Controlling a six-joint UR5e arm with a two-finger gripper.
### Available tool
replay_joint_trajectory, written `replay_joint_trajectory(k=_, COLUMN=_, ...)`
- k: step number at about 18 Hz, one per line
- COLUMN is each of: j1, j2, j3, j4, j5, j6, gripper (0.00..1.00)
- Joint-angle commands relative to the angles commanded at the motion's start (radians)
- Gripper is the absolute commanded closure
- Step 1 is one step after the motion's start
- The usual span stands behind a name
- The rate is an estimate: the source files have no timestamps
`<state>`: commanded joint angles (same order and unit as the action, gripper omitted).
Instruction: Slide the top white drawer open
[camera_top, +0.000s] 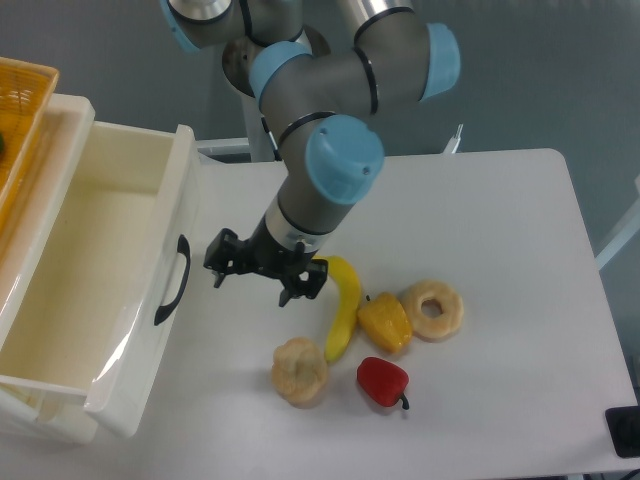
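**A:** White table (500, 220) fills most of my view, grey wall behind it. What's your anchor?

**B:** I'm using the top white drawer (95, 280). It sits at the far left of the table, pulled well out of the cream cabinet (70, 120), inside bare and glossy. Its curved black handle (172, 280) is on the front face, pointing toward the food.

**A:** Gripper?

**B:** The gripper (262, 277) hangs just right of the drawer front, near the handle but apart from it. I see a clear gap of table between them. Fingers look spread, nothing between them, one dark fingertip (218, 272) pointing back at the drawer.

**A:** Arm?

**B:** UR5e arm (330, 130), grey links with blue caps, comes down from the top centre, right of the drawer.

**A:** Other stuff?

**B:** All right of the drawer, past the gripper. Yellow banana (343, 305) closest, its upper end just beside the gripper's right side; touching or not, I can't tell. Yellow pepper (385, 323) against the banana's right side. Ring-shaped pastry (433, 310) just beyond that. Red pepper (383, 381) below the yellow one. Pale lumpy bun-like thing (299, 370) near the banana's lower end.

**A:** Left of the drawer?

**B:** Orange-yellow woven basket (20, 120) on top of the cabinet, cut off by the frame edge.
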<state>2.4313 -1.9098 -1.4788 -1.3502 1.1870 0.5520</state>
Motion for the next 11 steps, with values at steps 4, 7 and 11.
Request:
replay_joint_trajectory(k=4, j1=0.012, j2=-0.037, j3=-0.005, j4=0.112, j5=0.186, j6=0.083, gripper=0.0)
replay_joint_trajectory(k=7, j1=0.064, j2=-0.052, j3=0.0, j4=0.135, j5=0.186, j6=0.159, gripper=0.0)
replay_joint_trajectory(k=11, j1=0.123, j2=-0.061, j3=0.0, j4=0.151, j5=0.187, j6=0.391, gripper=0.0)
